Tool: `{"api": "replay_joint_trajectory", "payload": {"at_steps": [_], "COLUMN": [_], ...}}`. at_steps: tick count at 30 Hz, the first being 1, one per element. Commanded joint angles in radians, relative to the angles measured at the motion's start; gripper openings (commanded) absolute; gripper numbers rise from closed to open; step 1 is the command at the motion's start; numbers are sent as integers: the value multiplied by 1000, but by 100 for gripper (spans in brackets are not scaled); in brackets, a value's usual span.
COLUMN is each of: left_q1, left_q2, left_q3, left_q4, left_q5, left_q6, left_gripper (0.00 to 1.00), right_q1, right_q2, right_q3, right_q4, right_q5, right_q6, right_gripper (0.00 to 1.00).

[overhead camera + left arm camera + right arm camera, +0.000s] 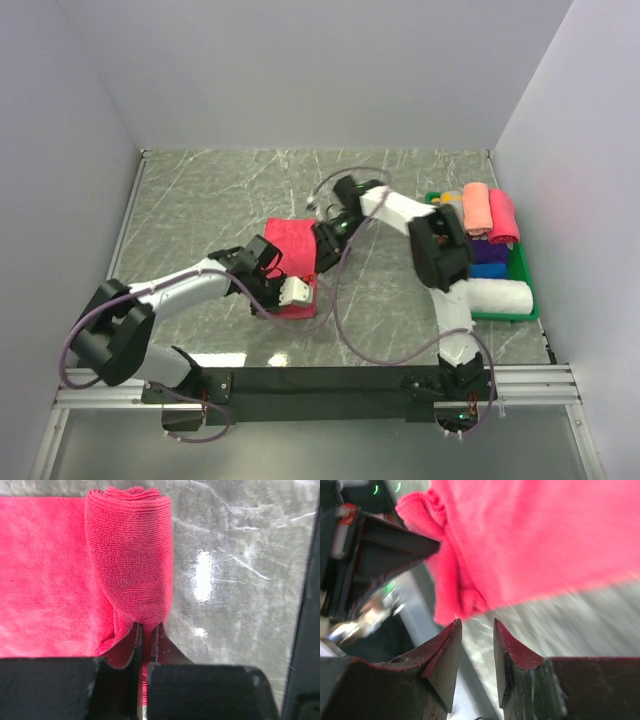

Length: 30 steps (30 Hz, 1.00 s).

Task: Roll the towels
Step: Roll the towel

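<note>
Left tool (pixel 147 630) pinches the red towel (pixel 50 580) mid-roll, so roll with even tension. Right tool (pixel 477 629) (narrow gap, empty) should match pace.

bright overhead light glares off the table (pixel 202 575); the red towel (pixel 545 540) looks blurred close up.

I see crimson-red cloth towel (pixel 130 560): soft looped nap, matt, nubbly. Grey marble-pattern worktop (pixel 240 580): smooth, glossy, bright glare spots. Right gripper's black fingers (pixel 445 660): matt, hard-looking, red lint on edges.
</note>
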Motion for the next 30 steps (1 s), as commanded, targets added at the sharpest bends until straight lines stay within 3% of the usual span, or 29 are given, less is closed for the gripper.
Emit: {"api": "replay_joint_trajectory", "payload": {"at_steps": [1,3,9,17,22,24,25,30], "left_q1": [80,109,195,249,260,261,263,269], "left_q2": [126,174,436,662,740,782,792,852], "left_q3": [48,94,327,499,559,594,603,642], "left_q4": [-233,-285,-411,-483,-486,-492,-489,-480], "left_q5": [114,135,200,209,202,191,188,192], "left_q6": [20,26,45,28,-9,-32,-40,-72], "left_gripper": [1,1,1,1,1,1,1,1], "right_q1": [-91,-117,-127,-102,102,227,267,491], "right_q2": [-281,-459,-772,-995,-1023,-1002,-986,-803], "right_q3": [-163,-320,-548,-605,-626,-632,-628,-577], "right_q4": [241,410,526,435,414,444,451,512], "right_q5": [136,185,326,380,487,550,618,814], "right_q6": [97,125,86,-7,-114,-131,-151,-190], "right_gripper": [39,40,39,39,41,69,75,76]}}
